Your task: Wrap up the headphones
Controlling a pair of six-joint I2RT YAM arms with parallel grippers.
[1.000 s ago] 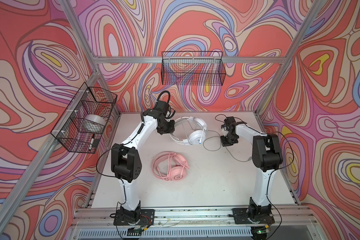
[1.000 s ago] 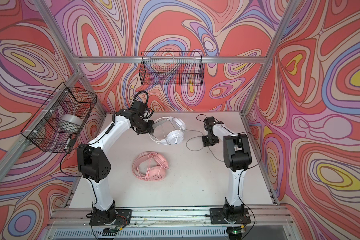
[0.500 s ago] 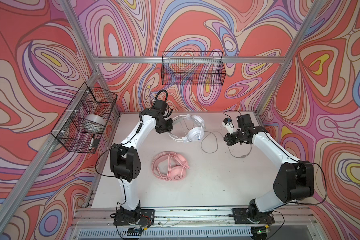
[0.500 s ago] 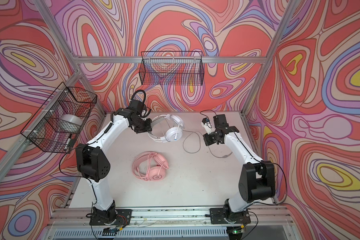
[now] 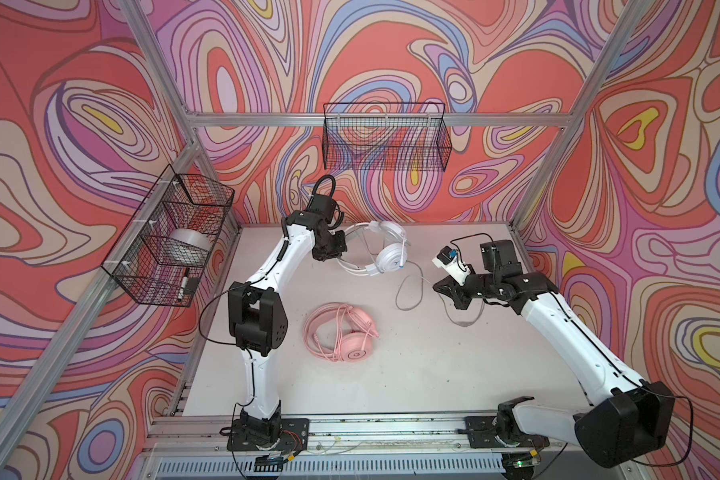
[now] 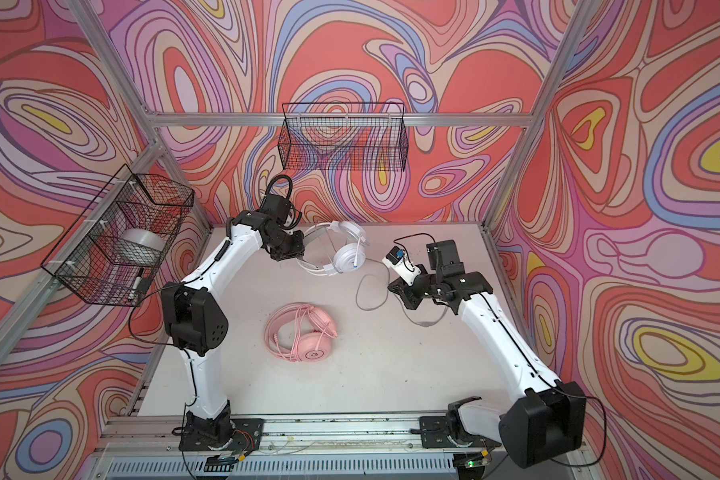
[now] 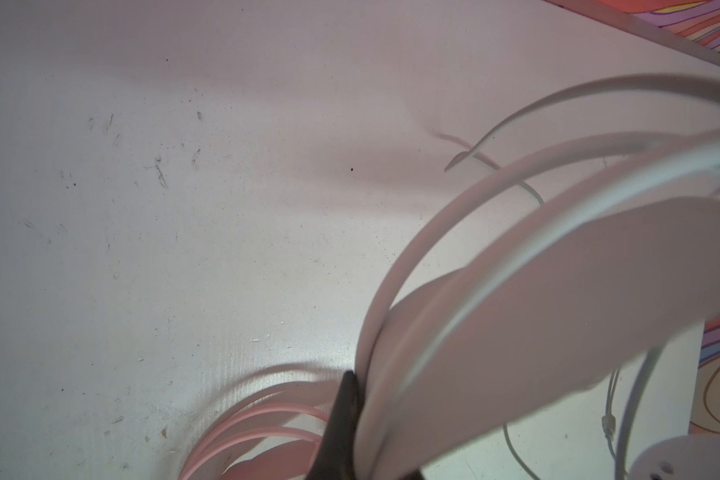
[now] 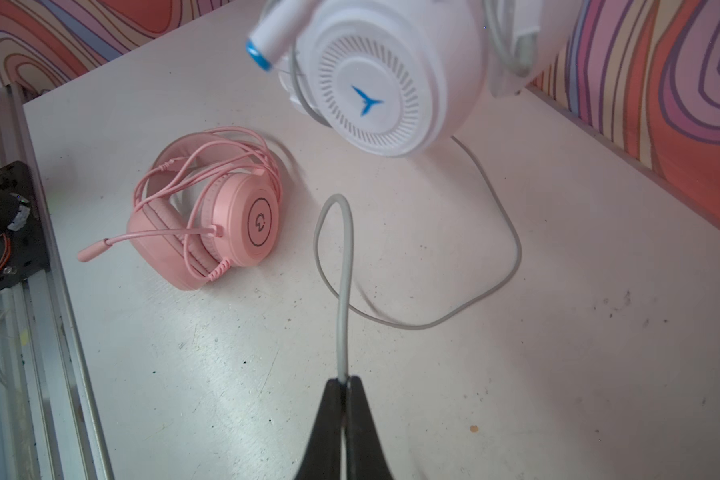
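Note:
The white headphones (image 5: 385, 249) (image 6: 346, 253) hang tilted above the table's back middle. My left gripper (image 5: 342, 244) (image 6: 302, 249) is shut on their headband (image 7: 516, 291); one dark finger (image 7: 341, 424) shows against the band. Their grey cable (image 5: 408, 291) (image 6: 368, 295) loops over the table to my right gripper (image 5: 439, 286) (image 6: 393, 287), which is shut on it. In the right wrist view the cable (image 8: 344, 291) rises from the closed tips (image 8: 344, 382) toward the white earcup (image 8: 375, 83). The pink headphones (image 5: 344, 332) (image 6: 304, 336) (image 8: 213, 212) lie mid-table with their pink cable wound around them.
A wire basket (image 5: 167, 241) holding a tape roll hangs on the left wall. Another wire basket (image 5: 385, 137) hangs on the back wall. The aluminium rail (image 5: 371, 428) with both arm bases runs along the front edge. The back wall is close behind the white headphones.
My right arm's elbow has swung far out to the right and forward, while its gripper has risen well up, still holding the grey cable. The white headphones have shifted slightly toward the back.

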